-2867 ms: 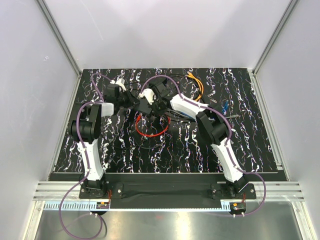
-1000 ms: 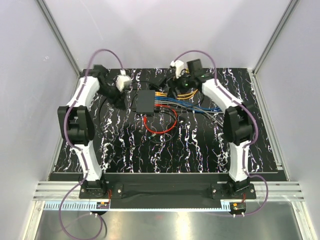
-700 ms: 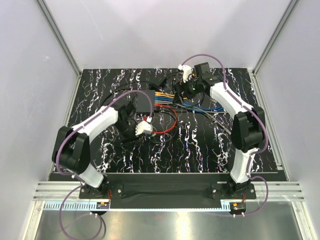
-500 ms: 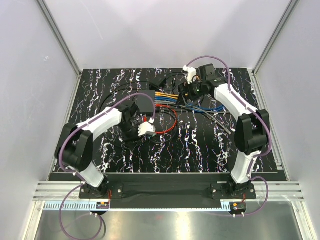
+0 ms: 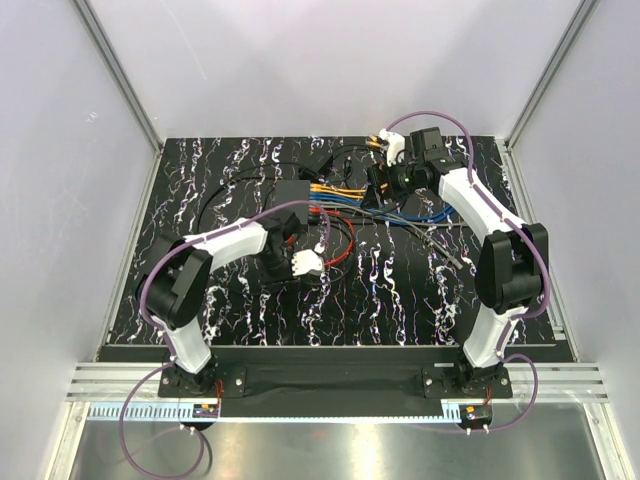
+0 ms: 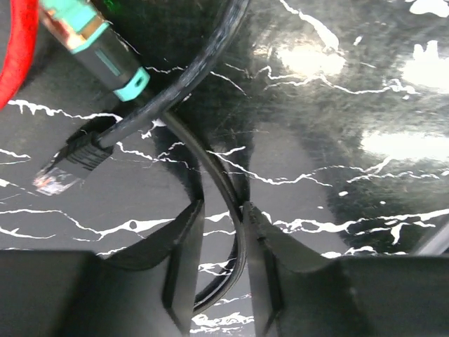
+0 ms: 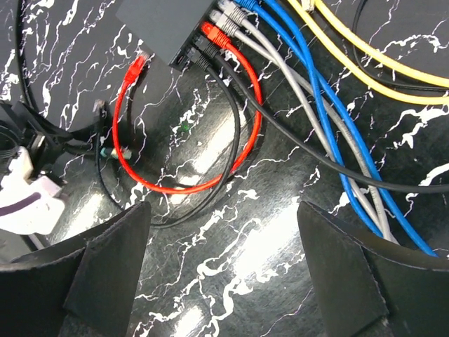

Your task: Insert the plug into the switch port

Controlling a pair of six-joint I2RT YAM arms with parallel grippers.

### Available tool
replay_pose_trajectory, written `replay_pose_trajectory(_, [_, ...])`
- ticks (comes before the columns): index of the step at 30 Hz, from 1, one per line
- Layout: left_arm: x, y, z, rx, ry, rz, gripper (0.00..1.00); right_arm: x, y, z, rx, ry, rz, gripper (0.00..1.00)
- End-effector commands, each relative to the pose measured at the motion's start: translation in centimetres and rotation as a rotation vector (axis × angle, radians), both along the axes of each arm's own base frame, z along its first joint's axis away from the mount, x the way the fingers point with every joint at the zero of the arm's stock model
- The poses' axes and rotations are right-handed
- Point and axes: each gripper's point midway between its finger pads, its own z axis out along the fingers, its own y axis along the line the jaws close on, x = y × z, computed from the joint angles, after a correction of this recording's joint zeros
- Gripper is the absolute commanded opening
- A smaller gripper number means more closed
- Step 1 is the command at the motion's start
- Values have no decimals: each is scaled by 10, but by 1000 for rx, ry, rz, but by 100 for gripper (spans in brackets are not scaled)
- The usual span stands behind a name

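L end effector [image 6: 223,208]: fingers [image 6: 184,260] close together, straddling a thin black cable [image 6: 235,232] on the bench. The cable touches one finger; can't tell if it's pinched. Just past the tips lie a teal plug [image 6: 91,45] & a black plug [image 6: 74,158] w/ clear tip, both loose. Can't tell which is the task's plug. Next, the switch [image 5: 293,195] lies flat mid-bench, toward the back, near L end effector. Sockets on its edge facing the R arm hold a row of leads [image 7: 223,21]: blue, grey, red, black. The red cable [image 7: 257,105] loops round to a loose red plug [image 7: 137,67] just beside the switch. R end effector [image 7: 223,210] is spread wide, holding nothing, hovering over the leads. Bench [image 5: 400,300]: black w/ white veining. White walls [image 5: 320,70], alu frame rails [image 5: 118,75].
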Motion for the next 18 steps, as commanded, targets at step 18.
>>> replay_pose_trajectory(18, [-104,84,36,356,327,-353,0,-11,8,31,64,30,44,85])
